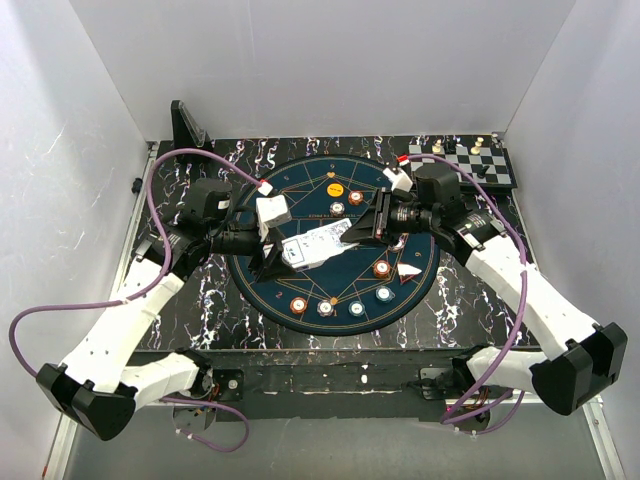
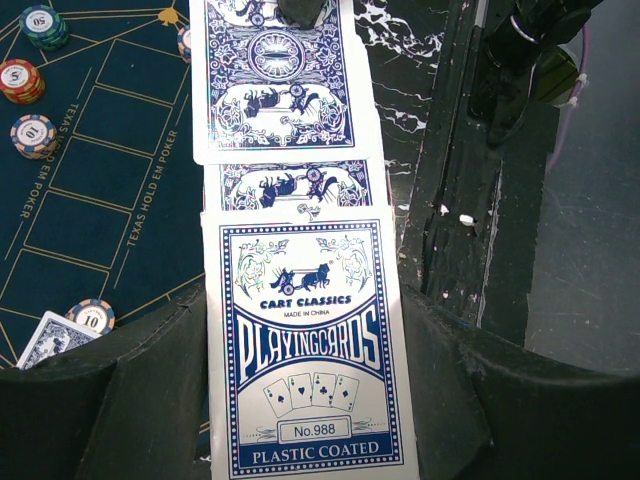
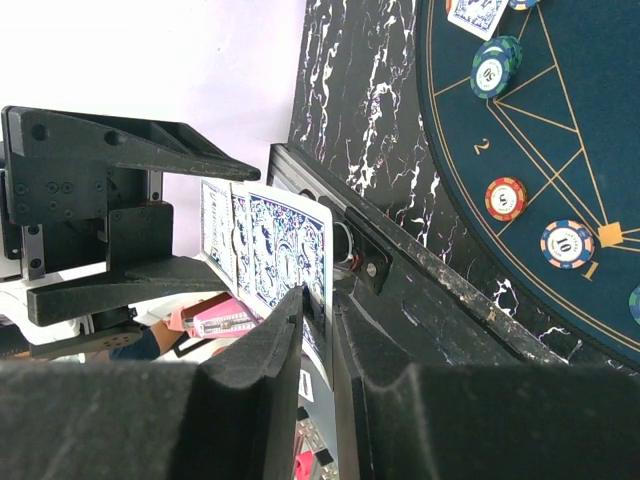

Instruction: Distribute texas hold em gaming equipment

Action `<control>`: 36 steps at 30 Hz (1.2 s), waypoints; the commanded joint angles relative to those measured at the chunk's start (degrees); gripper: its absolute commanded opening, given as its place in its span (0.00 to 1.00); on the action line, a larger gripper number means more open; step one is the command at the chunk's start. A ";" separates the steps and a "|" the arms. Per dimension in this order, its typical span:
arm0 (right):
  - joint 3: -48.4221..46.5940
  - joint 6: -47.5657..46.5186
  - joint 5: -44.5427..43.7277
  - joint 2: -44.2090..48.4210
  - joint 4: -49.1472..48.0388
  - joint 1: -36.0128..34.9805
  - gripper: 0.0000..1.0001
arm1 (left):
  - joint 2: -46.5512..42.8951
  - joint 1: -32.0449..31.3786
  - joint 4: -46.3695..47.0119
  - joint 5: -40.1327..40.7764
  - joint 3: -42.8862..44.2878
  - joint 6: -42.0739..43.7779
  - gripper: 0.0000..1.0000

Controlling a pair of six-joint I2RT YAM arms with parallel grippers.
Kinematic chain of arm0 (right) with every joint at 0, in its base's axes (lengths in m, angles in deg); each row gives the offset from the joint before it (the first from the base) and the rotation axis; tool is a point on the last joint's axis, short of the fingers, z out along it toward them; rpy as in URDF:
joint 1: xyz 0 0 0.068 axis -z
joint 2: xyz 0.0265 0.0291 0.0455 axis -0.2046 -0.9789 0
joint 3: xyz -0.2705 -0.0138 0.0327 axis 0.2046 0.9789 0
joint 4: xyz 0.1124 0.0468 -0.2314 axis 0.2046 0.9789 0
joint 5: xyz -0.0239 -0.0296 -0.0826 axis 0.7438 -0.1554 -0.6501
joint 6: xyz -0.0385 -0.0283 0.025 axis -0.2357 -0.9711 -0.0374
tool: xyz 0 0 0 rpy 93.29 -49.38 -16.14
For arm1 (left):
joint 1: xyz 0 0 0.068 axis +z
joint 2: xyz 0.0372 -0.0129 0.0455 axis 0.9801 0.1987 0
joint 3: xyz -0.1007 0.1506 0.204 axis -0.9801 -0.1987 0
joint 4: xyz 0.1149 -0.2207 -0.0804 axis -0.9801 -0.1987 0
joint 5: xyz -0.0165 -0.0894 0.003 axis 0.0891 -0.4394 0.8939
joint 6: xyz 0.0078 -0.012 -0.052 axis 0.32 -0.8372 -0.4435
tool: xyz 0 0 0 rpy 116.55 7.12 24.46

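Left tool (image 2: 305, 310) clamped tight, right tool (image 3: 315, 300) seemingly almost closed, both wrists inward.

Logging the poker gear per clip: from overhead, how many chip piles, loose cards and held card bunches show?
Chip piles on the mat: 8
Loose card on the mat: 1
Held card bunch: 1
Total: 10

The cover card (image 2: 310, 350) is displaying "CART CLASSICS", "MADE IN CHINA", "PLAYING CARDS", "No.988" and "PLASTIC COATED" (in blue and white). The dark-blue mat (image 2: 90, 210) is carrying "TEXAS HOLD EM POKER" in gold along its lines, and is showing the numerals "2" and "1" in the right wrist view. A red chip (image 2: 20, 80) is showing "5"; an orange-and-blue chip (image 2: 90, 318) is showing "10".
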 commanded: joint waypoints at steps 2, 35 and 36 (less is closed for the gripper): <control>-0.06 -0.77 1.95 1.71 -0.26 0.94 0.22 | -2.03 -0.12 1.82 -1.69 0.84 -0.46 0.00; -0.15 11.17 13.01 2.24 -12.81 7.35 0.01 | -4.23 -0.12 2.52 -1.69 -1.88 -1.78 0.00; -0.06 12.66 13.98 1.98 -14.48 7.79 0.01 | -4.32 -0.12 2.52 -1.69 -1.97 -1.69 0.00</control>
